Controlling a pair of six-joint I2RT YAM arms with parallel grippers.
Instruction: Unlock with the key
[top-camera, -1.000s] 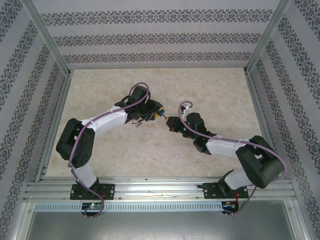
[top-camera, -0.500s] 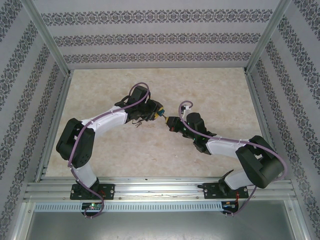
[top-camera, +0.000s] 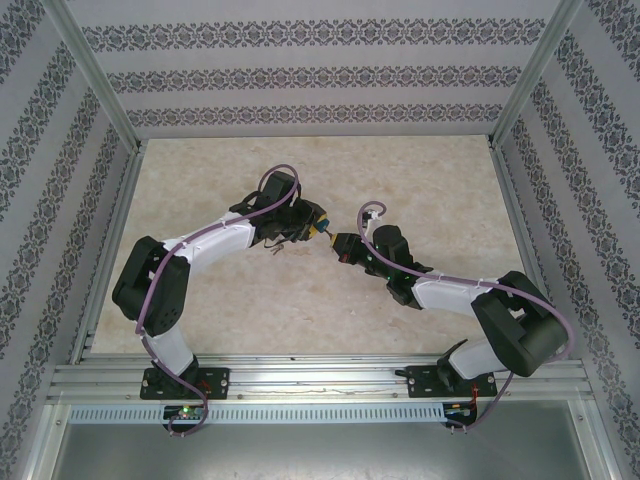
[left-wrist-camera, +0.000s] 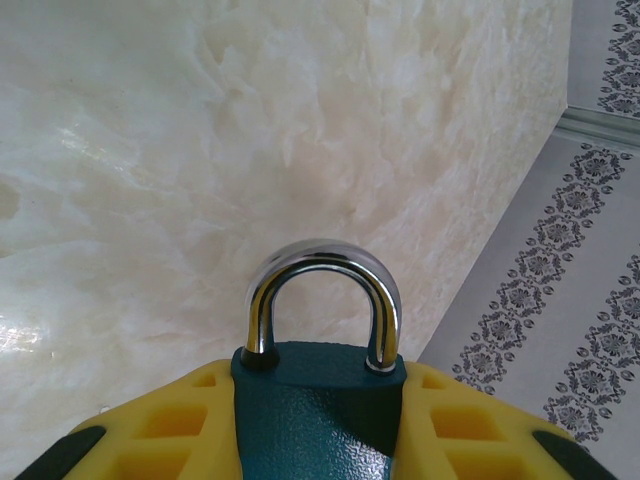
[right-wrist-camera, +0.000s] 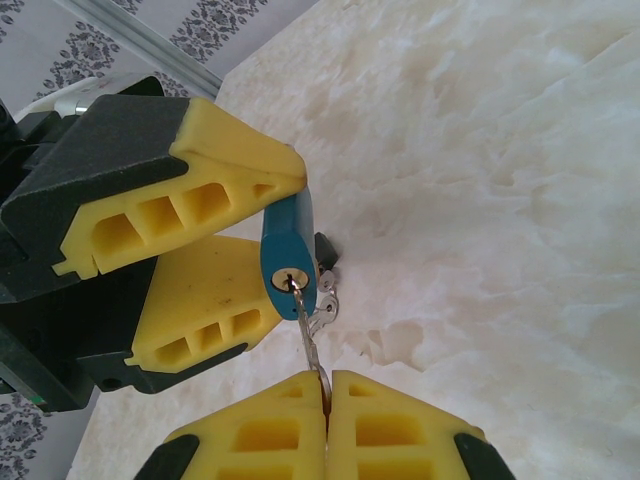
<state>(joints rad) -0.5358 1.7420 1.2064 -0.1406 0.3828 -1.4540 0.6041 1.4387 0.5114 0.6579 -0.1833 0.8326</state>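
Key in the padlock, one gripper on each

From above, my left gripper (top-camera: 316, 226) and right gripper (top-camera: 341, 247) meet tip to tip over the table (top-camera: 200, 190), with the padlock (top-camera: 324, 233) between them. At my left wrist, my left fingers (left-wrist-camera: 165, 430) pinch the padlock's teal body from both sides, and its shackle (left-wrist-camera: 322, 268) arches beyond the body with both legs seated. At my right wrist, my right fingers (right-wrist-camera: 400, 430) press together on the key (right-wrist-camera: 306, 335), its blade in the keyhole (right-wrist-camera: 289, 279) on the padlock's underside; other keys lie on the table beyond the padlock.
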